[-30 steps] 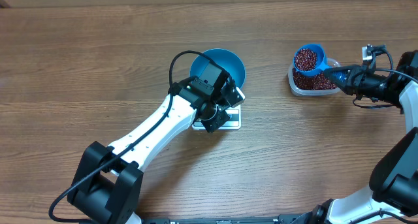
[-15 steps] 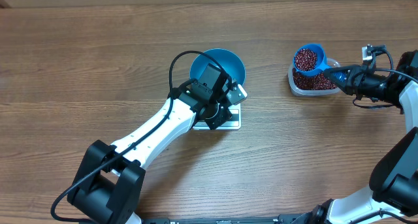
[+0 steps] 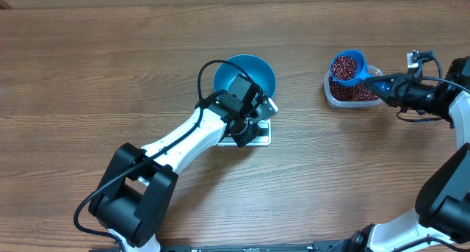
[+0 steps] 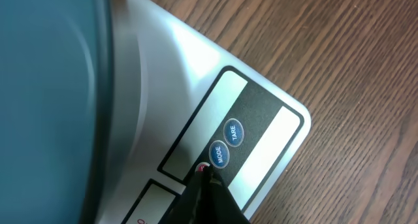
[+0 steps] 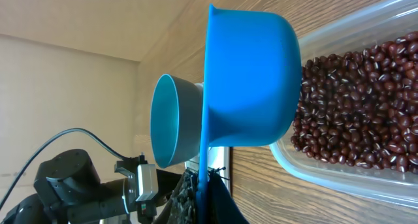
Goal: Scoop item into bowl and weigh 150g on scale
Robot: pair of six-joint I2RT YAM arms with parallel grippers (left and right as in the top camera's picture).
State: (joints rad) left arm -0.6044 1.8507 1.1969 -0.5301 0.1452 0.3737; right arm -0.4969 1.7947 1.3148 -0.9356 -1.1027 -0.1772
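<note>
- Left hand (image 4: 204,177): fingers together, nothing between them, dark tip down on the front panel of the scale (image 4: 268,129).
- Tip right at a small red button (image 4: 202,167), just beside the round blue MODE button (image 4: 219,154); TARE button (image 4: 233,132) next along, clear of the tip.
- Scale flat on the wooden tabletop (image 3: 110,76), near the middle, white with a dark display strip; in the overhead view mostly hidden under the left arm, only the near edge (image 3: 258,138) showing.
- Bowl (image 3: 253,68) light blue, round and deep, standing upright on the scale's far part; no beans visible inside it from above.
- In the left wrist view, bowl wall (image 4: 46,87) filling the left side, right beside the button panel.
- Right hand (image 3: 385,84): clamped on the long handle of the small blue scoop (image 3: 346,66), well apart from the scale, over at the right of the tabletop.
- Scoop heaped with dark red-brown beans (image 3: 343,65), cup facing up, held over the far-left corner of the clear tub (image 3: 328,89).
- More beans (image 5: 353,113) lying in the tub (image 5: 339,185), spread across its bottom, glossy and pea-sized.
- From the right wrist, scoop cup (image 5: 251,80) in front, bowl (image 5: 173,123) and left arm far behind it.
</note>
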